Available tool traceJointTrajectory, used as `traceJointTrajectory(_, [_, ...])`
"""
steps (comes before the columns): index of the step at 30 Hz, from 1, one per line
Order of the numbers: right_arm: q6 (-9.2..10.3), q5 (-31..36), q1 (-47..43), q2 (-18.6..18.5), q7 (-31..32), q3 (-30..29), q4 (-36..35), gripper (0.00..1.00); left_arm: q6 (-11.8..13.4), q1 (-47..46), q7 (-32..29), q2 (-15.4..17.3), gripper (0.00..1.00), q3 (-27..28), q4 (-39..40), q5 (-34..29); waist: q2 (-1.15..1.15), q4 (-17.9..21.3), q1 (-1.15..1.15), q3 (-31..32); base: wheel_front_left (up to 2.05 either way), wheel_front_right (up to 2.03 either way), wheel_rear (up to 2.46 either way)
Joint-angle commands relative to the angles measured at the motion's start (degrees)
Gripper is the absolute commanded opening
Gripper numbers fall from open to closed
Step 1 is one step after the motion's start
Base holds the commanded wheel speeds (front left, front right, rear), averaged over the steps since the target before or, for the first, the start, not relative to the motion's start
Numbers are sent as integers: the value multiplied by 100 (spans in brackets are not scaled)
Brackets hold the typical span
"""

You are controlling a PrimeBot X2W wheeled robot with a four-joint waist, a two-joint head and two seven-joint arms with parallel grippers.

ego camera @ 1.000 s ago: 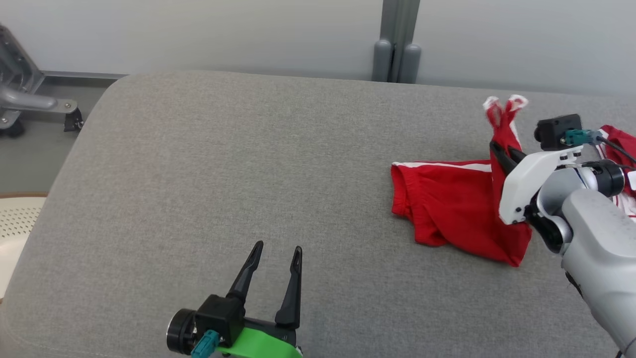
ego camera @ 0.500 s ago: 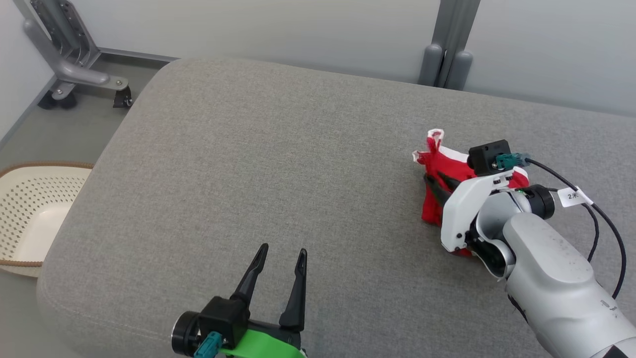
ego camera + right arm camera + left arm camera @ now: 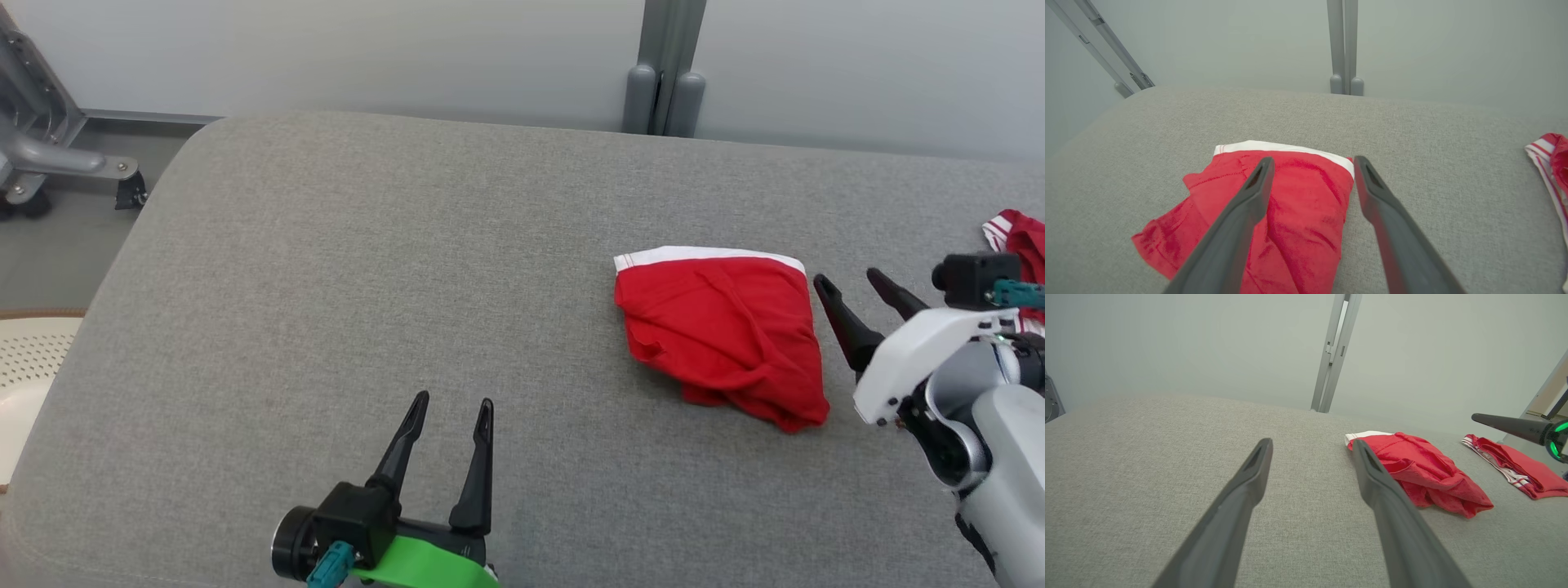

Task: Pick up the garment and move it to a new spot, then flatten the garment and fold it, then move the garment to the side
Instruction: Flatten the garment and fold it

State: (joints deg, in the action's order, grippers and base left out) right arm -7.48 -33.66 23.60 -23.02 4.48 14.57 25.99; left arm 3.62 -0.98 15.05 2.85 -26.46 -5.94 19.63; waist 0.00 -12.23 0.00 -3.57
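The garment (image 3: 718, 335) is a red bundle with a white band along its far edge, lying folded on the grey padded surface (image 3: 367, 245). It also shows in the left wrist view as the garment (image 3: 1425, 477) and in the right wrist view as the garment (image 3: 1298, 212). My right gripper (image 3: 849, 282) is open just right of it, holding nothing. In its own view the right gripper (image 3: 1312, 161) hovers over the garment's right part. My left gripper (image 3: 454, 402) is open and empty near the front edge, well left of the garment; its own view shows the left gripper (image 3: 1310, 443).
A second red garment with white striped bands (image 3: 1016, 237) lies at the far right edge of the surface. A pale perforated basket (image 3: 24, 359) sits on the floor at left. A metal frame with a castor (image 3: 49, 163) and a grey post (image 3: 665, 82) stand behind.
My right gripper, shut on the lifted garment a second ago, has opened and let it go. The garment now lies as a folded bundle. The head camera swung during this.
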Motion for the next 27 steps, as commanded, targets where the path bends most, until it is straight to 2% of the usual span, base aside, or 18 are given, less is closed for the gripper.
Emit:
traceJointTrajectory(1, [-1,-132,-154,-135,27,-49,-65,45,20,0,14,10,100,2,7,14,0,82,0,-21,0,0,0])
traceJointTrajectory(2, [-2,-260,-241,-188,34,-62,-100,0,17,-23,14,10,100,-5,9,22,0,91,0,-36,0,0,0])
traceJointTrajectory(8, [-2,-1133,-289,-278,283,122,-159,0,-23,-158,15,10,100,-91,27,53,0,-8,0,-187,0,0,0])
traceJointTrajectory(15, [-2,-2381,-86,-371,970,402,167,0,-36,-257,15,10,100,-175,-19,118,0,-393,0,-330,0,0,0])
traceJointTrajectory(22, [-2,-2713,4,-492,1090,835,494,0,0,-295,14,10,100,-221,-12,182,0,-577,0,-407,0,0,0])
traceJointTrajectory(27, [-2,-3118,-163,-603,1249,1304,56,0,44,-284,14,10,100,-180,19,196,0,-495,0,-393,0,0,0])
